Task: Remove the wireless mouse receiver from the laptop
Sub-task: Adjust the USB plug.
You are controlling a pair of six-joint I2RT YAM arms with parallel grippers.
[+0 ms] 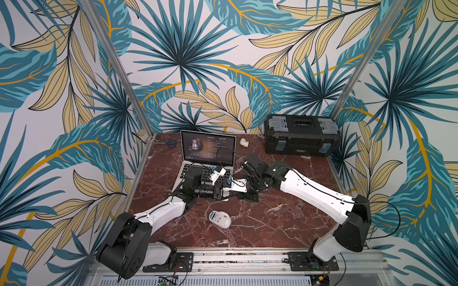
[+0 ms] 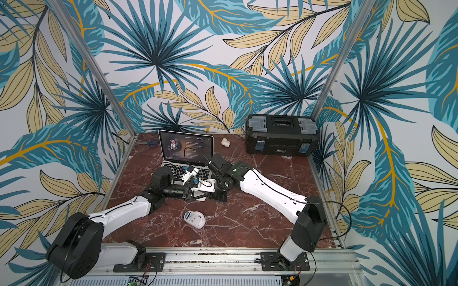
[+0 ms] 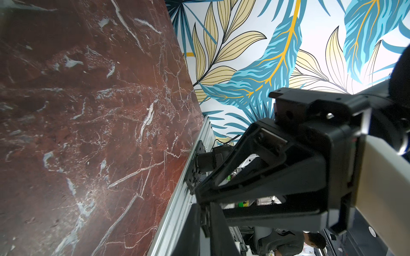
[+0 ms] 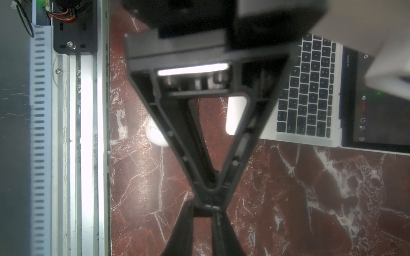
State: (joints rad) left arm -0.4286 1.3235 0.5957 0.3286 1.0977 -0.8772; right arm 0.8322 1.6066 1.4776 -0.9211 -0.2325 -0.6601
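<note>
The slim silver-grey laptop point(image 1: 208, 149) stands open with its dark screen lit, its front corner just beside the right gripper point(image 4: 210, 206).

White arm shells point(image 1: 319, 190), black joints point(image 1: 352, 229), black base plates point(image 1: 182, 263)

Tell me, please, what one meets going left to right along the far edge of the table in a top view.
blue cable → laptop → white elbow fitting → black toolbox
</note>
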